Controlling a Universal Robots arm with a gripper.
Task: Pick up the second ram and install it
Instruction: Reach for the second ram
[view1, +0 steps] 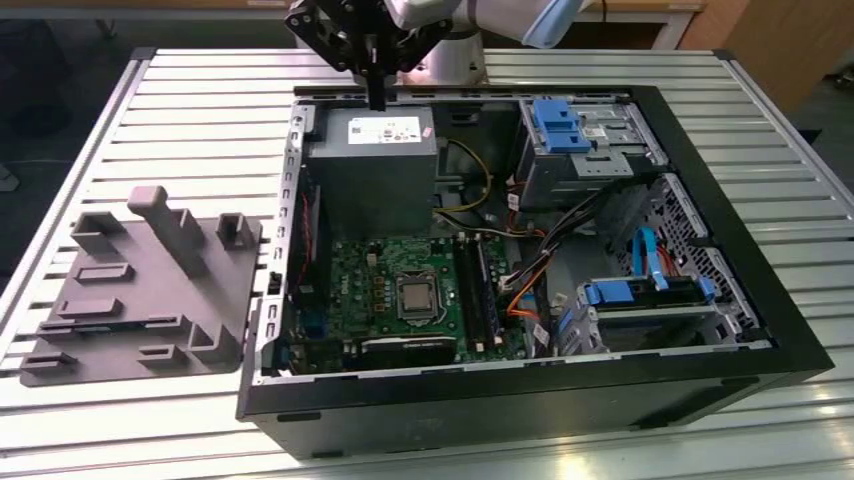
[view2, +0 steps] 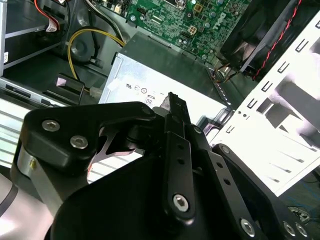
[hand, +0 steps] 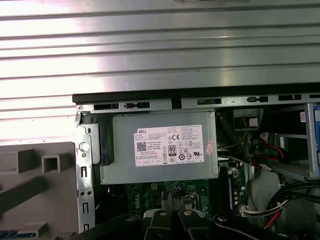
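My gripper (view1: 378, 100) hangs above the back edge of the open computer case (view1: 534, 400), over the grey power supply (view1: 371, 165). In both wrist views its black fingers (view2: 173, 102) (hand: 170, 200) are pressed together with nothing between them. The power supply (hand: 165, 150) lies just below the fingertips. Further inside the case is the green motherboard (view1: 380, 275), with long dark sockets (view1: 474, 290) on the processor's side toward the exterior view's right. I cannot tell the second ram apart from those sockets.
A grey moulded tray (view1: 134, 300) with upright posts lies on the slatted table (view1: 200, 100) at the exterior view's left of the case. Cables, blue drive brackets (view1: 561, 125) and a drive cage fill the case's other side.
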